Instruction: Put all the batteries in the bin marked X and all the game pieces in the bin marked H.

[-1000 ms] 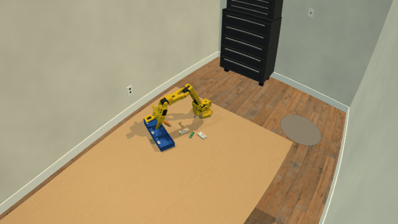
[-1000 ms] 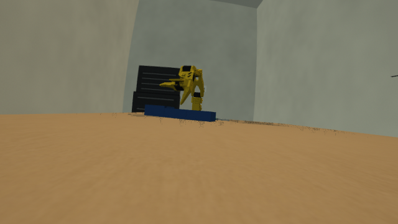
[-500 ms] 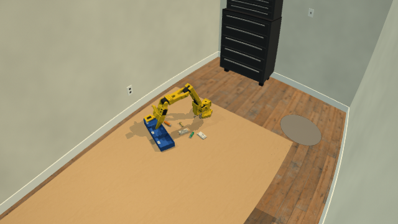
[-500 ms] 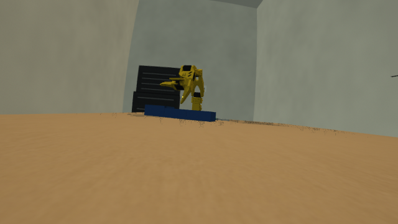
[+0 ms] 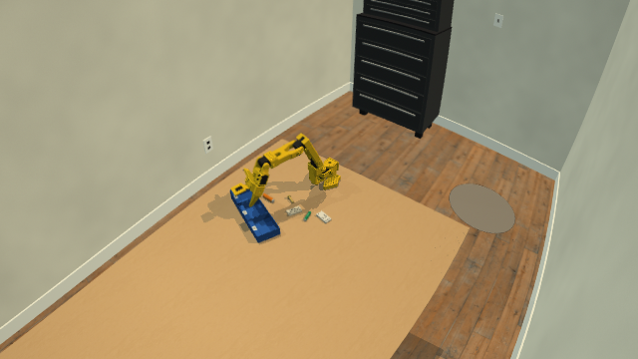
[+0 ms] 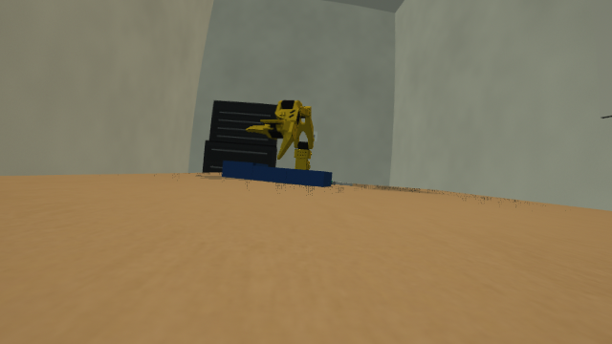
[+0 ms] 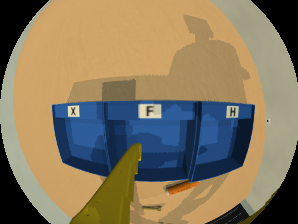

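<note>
Top view: one yellow arm (image 5: 281,154), bent over a row of blue bins. One tool (image 5: 247,191) (image 6: 265,143), yellow, released, its jaws wide apart above the bins. On the bench (image 5: 299,289) (image 6: 306,258) (image 7: 90,50), beside the row: one orange cylinder (image 5: 268,197) (image 7: 182,187); one small brass-coloured item (image 5: 290,198) (image 7: 151,207); two whitish, dark-spotted blocks — one (image 5: 294,210) nearer the bins, the other (image 5: 323,216) farther off; between these, one green cylinder (image 5: 307,215).

Exterior view: tool raised over the blue row, one jaw pointing down, the other out sideways.

Wrist view: three compartments, labelled X (image 7: 73,111), F (image 7: 149,111) and H (image 7: 232,111) — F in the middle. No item discernible in any, though shadow and the fixed finger cover part. Orange cylinder lying just outside the row, near the F–H divider; brass-coloured item near it.

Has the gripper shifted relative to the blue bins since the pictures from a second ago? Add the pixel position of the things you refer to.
No visible shift: in the top and exterior views, the gripper (image 5: 246,195) (image 6: 263,144) keeps its place above the blue bins (image 5: 268,236) (image 6: 306,177).
</note>
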{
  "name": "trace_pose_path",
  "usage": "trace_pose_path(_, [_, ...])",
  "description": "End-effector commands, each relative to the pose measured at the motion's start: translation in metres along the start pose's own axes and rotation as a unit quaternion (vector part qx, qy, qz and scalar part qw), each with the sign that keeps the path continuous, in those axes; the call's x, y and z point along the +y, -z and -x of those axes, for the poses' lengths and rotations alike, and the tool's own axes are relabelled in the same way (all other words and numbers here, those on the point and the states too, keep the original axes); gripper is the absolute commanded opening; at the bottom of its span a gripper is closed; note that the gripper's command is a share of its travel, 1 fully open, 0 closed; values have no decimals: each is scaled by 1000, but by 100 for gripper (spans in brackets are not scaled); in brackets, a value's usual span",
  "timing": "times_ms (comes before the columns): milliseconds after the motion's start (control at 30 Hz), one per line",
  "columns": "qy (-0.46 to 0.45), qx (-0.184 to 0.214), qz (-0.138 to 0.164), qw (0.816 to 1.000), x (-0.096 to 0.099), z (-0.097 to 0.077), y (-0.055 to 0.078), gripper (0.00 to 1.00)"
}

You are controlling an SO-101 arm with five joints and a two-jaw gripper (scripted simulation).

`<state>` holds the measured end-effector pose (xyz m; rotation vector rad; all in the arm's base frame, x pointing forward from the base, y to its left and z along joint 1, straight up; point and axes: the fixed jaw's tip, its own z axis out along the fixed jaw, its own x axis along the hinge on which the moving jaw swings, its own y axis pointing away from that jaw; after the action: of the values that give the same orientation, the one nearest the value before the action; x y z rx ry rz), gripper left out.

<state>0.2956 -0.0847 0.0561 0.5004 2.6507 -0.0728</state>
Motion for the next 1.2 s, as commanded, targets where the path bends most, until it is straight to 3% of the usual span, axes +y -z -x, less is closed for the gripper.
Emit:
trace_pose_path(0, [1,-41,6,999,4,14,16,100])
trace_pose_path(667, [-1,-42,8,999,7,14,15,100])
trace_pose_path(1167, [-25,-55,55,997,59,15,14,100])
